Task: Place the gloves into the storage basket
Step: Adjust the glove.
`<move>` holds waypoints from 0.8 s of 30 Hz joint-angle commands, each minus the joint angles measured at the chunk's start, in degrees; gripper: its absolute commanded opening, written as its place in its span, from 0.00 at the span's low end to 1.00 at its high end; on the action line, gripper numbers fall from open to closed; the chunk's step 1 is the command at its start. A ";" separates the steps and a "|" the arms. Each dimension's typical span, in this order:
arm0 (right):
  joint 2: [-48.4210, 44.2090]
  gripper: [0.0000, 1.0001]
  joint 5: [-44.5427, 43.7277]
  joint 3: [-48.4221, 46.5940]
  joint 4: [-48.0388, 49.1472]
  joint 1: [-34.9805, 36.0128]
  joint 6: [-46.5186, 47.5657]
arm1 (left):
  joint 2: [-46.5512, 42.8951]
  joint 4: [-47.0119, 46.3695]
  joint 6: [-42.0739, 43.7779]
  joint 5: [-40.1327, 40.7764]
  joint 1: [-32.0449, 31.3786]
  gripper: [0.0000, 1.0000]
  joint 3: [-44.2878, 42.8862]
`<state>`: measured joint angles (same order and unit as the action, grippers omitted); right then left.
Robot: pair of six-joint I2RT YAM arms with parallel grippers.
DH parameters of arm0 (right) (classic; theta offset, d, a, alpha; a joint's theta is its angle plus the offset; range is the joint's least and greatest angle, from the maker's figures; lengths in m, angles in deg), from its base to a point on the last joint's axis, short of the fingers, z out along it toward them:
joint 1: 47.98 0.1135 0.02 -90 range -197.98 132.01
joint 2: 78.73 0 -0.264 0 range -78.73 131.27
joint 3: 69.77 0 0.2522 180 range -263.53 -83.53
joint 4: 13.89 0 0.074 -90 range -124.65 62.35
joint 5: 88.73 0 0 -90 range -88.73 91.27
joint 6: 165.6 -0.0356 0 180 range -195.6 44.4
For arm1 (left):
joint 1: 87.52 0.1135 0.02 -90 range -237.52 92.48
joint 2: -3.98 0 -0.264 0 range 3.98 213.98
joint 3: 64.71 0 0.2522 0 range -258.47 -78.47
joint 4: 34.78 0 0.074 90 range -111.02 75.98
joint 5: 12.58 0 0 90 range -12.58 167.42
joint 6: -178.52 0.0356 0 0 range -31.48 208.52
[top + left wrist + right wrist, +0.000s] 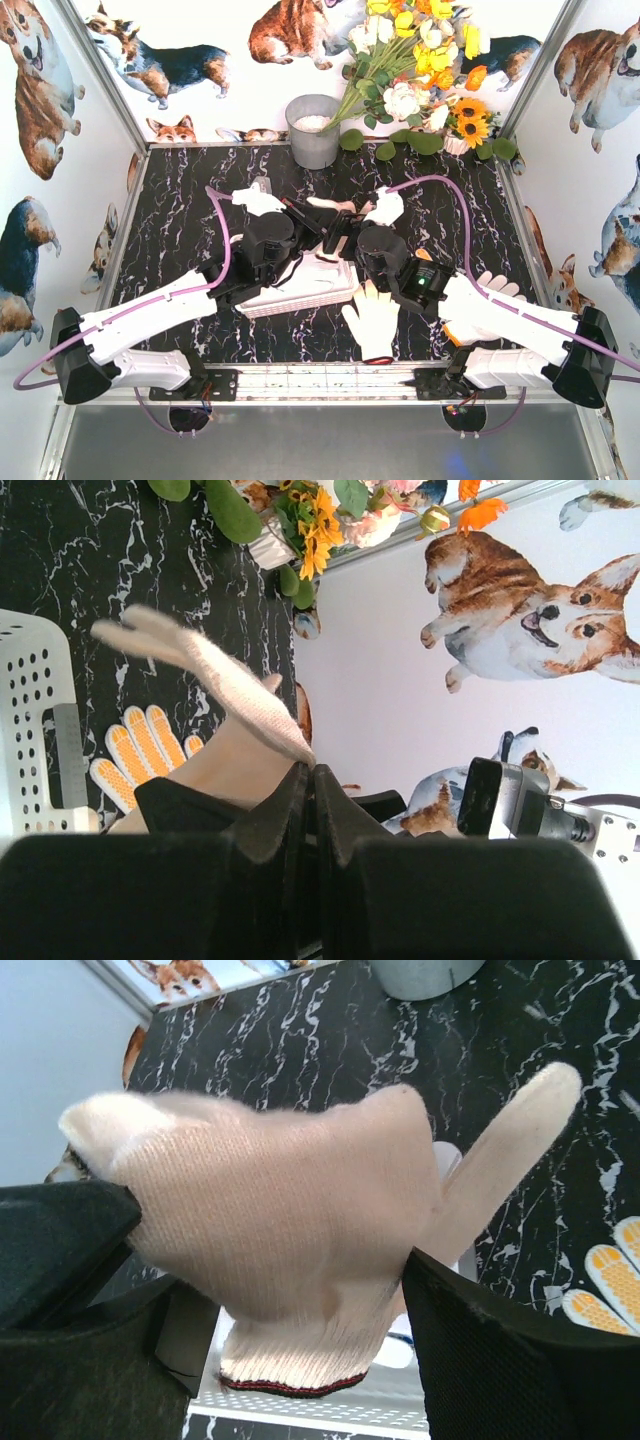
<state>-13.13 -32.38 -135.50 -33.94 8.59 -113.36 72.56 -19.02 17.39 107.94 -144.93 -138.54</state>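
Now | left jaws clamped on cream glove (290,1210) | right jaws astride it, grip unclear | basket (300,292) beneath

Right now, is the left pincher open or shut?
Shut: the left gripper pinches a cream glove, fingers meeting without a gap.

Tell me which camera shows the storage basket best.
Top external: the storage basket shows its near lattice side and outline, though the arms cover its far part. The left wrist catches only one perforated corner at the frame's edge; the right wrist only a white strip beneath a cream glove.
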 commanded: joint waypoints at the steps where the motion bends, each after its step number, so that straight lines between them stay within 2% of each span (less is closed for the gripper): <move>1: -1.16 0.71 -6.90 -1.37 1.69 0.29 -0.78 | 0.81 -1.70 -1.26 0.41 -1.56 0.00 0.49; 6: -0.94 0.74 -7.01 -2.56 -2.46 0.24 -0.75 | 1.37 -2.29 -1.35 0.73 -1.97 0.00 0.40; 10: -0.92 0.71 -5.98 -2.72 -5.13 0.29 -1.77 | 0.79 -1.84 -1.13 1.65 -2.01 0.00 0.57; 12: -1.10 0.60 -5.79 -2.60 -7.08 0.29 -2.92 | 0.32 -2.10 -1.00 1.03 -1.99 0.00 0.70; 16: -5.87 0.19 0.61 -0.72 -8.70 0.20 -5.27 | -0.19 -2.15 0.05 -0.07 -2.02 0.00 0.92; 20: -8.32 0.03 14.16 -0.50 -14.44 -2.71 -9.99 | 0.25 -1.50 2.08 0.29 -2.05 0.00 0.91; 23: -9.99 0.00 21.92 -0.39 -17.94 -3.91 -15.20 | 2.35 -2.23 9.24 -2.19 -1.84 0.00 -1.15; 24: -10.77 0.00 23.40 -0.18 -18.51 -3.97 -16.69 | 3.25 -2.27 12.23 -4.10 -1.47 0.04 -2.32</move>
<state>-21.44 -20.18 -135.41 -47.64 5.68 -122.65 73.63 -19.61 19.99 107.22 -146.66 -137.95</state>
